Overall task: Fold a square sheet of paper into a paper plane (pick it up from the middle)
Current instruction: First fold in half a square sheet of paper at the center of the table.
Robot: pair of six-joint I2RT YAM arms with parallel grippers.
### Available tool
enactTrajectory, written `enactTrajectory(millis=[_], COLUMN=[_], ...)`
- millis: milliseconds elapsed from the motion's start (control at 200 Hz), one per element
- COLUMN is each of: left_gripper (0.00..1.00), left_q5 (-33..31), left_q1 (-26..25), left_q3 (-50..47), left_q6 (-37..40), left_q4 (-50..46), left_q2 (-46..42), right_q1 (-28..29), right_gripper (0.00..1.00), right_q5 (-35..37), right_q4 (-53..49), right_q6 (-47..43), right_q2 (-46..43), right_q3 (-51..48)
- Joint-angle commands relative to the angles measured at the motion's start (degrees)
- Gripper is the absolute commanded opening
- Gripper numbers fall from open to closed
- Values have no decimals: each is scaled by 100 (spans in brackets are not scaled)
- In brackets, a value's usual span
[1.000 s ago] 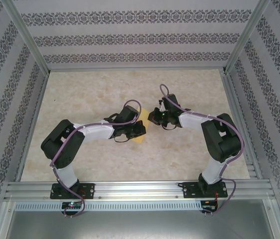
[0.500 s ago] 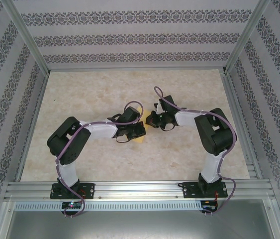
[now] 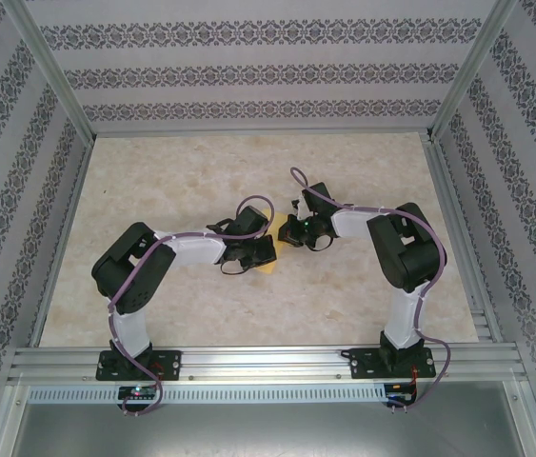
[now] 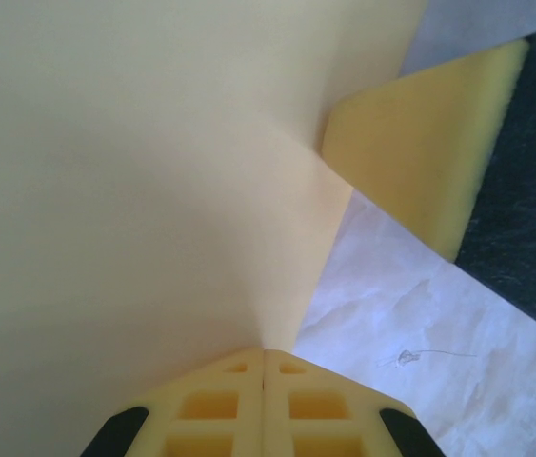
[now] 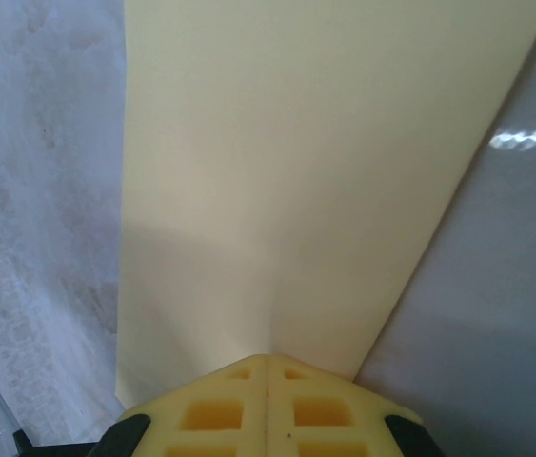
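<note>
Near the middle of the table [image 3: 172,171], the left gripper [image 3: 260,249] and the right gripper [image 3: 291,232] meet almost tip to tip, each clenched on the yellow sheet of paper [image 3: 268,268] that spans between them. Seen from the left wrist, the sheet's free edge slants down to the pinched fingertips [image 4: 220,409]. Bare table lies open on every side, with the walls [image 3: 248,76] well apart.

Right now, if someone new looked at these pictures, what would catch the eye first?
The yellow square sheet of paper dominates both wrist views. It is pinched by the shut left end effector and the shut right end effector. From above, the two end effectors meet over the middle of the pale marbled table, with patterned walls around it.
</note>
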Motion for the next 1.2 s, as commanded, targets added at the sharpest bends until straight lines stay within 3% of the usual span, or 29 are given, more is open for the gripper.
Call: enactTrajectory(millis=[0,200,565,1194], left_gripper=[0,0,0,0], left_q5=[140,130,-53,-20], left_q1=[-89,-83,-83,-83], left_q3=[150,137,169,98], left_q6=[139,130,45,-69], left_q4=[391,505,-285,-971], left_q2=[128,197,319,320], right_q1=[51,51,-50,-788], right_gripper=[0,0,0,0], right_q5=[35,-23,146,533], right_q4=[-139,-144,-302,-432], right_q6=[-221,-259,-506,-353], right_q2=[139,163,290,838], right_q3=[178,188,287,1031])
